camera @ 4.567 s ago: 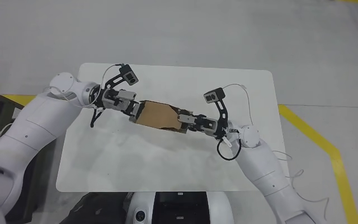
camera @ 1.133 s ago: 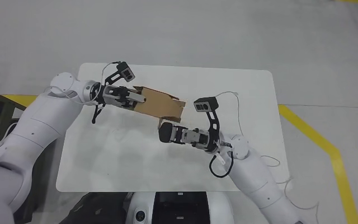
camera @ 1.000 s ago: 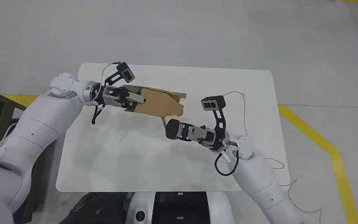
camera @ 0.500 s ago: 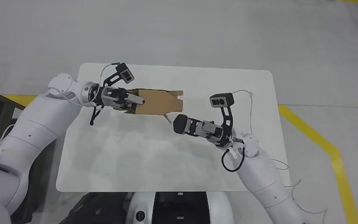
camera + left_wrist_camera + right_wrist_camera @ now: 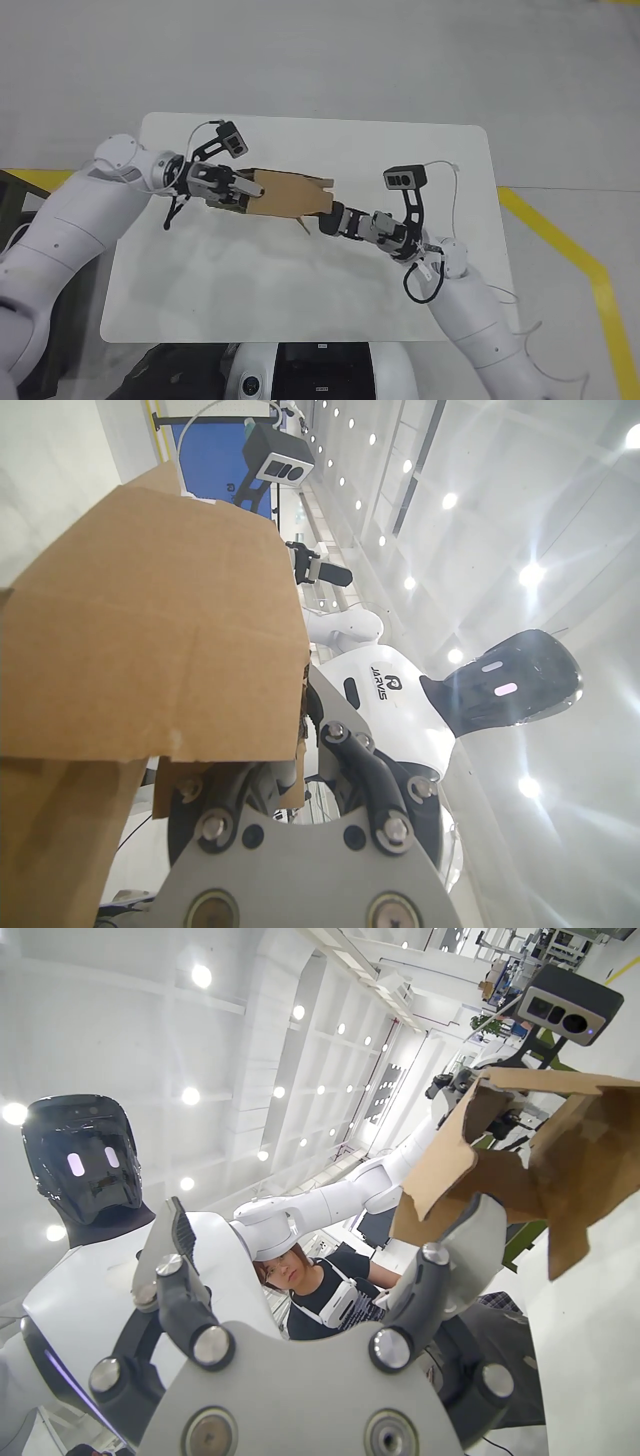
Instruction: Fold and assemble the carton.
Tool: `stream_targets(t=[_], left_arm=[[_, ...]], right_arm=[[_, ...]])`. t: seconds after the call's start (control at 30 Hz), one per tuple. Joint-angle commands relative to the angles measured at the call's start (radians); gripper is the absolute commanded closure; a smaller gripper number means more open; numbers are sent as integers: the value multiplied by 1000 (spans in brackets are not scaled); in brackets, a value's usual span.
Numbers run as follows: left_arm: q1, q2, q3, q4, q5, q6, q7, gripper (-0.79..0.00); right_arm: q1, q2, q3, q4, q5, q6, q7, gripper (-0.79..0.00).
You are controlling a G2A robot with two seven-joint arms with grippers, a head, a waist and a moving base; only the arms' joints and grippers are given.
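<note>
Item: carton [image 5: 285,194], brown corrugated board, partly opened, with loose flaps at the end towards the right arm.
Location: over the middle of the white table [image 5: 300,300], between the two arms. It appears to be held up off the surface rather than lying on it.
Left gripper [image 5: 238,189]: closed on the carton's end towards the left arm (its wrist view suggests a wall pinched between the fingers). Judged to be the anchor, steadying the body while the far end is worked.
Right gripper [image 5: 320,1235]: jaws spread wide, nothing clamped. One finger [image 5: 470,1228] lies against a ragged flap and the other stands well apart.
Purpose of pose: probably to push or tuck that flap inward.
Stage: folding in hand; end flaps not yet closed.
Risk: the flap may buckle or slip off the finger, and a hard push could twist the carton in the left grip.
</note>
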Motion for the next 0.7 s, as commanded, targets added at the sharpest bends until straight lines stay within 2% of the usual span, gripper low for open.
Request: stream_targets(t=[0.0,0.67], left_arm=[[0,3,8,-11,4,12,0,0],[-19,20,105,-99,-5,60,0,0]], right_arm=[[5,-2,-9,4,6,-1,-1,-785],[41,-8,-8,43,-1,-26,-26,-785]])
